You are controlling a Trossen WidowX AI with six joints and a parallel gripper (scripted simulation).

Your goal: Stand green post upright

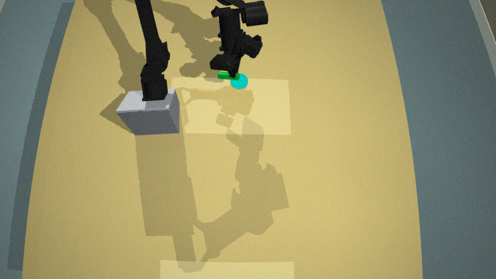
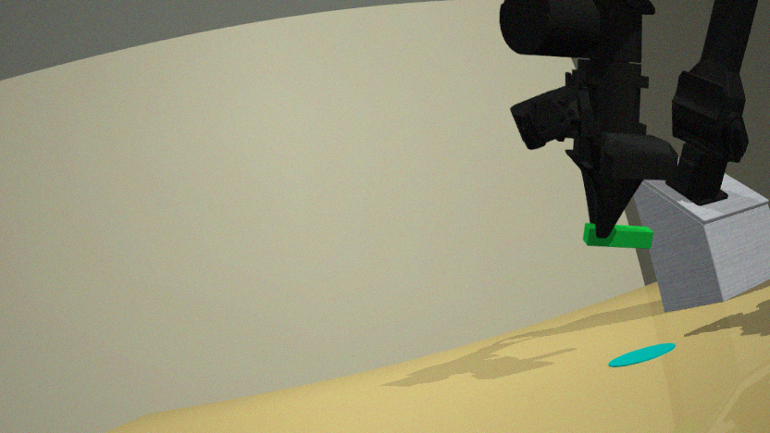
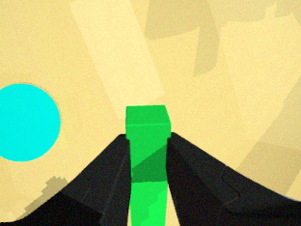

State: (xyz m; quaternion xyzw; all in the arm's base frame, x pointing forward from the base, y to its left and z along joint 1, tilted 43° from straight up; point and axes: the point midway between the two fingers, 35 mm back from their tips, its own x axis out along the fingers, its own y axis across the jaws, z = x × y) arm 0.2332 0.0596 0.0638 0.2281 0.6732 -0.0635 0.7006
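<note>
The green post point(image 1: 223, 75) point(image 2: 630, 237) point(image 3: 149, 156) is held in the air, lying about level, well above the table. My gripper point(image 1: 234, 75) point(image 2: 602, 234) point(image 3: 147, 143) points down and is shut on the post near one end; the longer part sticks out toward the grey base block in the exterior view. The cyan circle point(image 1: 239, 81) point(image 2: 642, 355) point(image 3: 24, 123) lies flat on the table, with nothing standing on it. In the wrist view it is left of the post and the fingers. The far part of the post runs out of the wrist view's bottom edge.
The grey base block point(image 1: 152, 121) point(image 2: 742, 253) carries the arm's lower links, to the left in the top view and at the right in the exterior view. The yellow table point(image 1: 346, 173) point(image 2: 538, 398) shows pale light patches and shadows of the arm.
</note>
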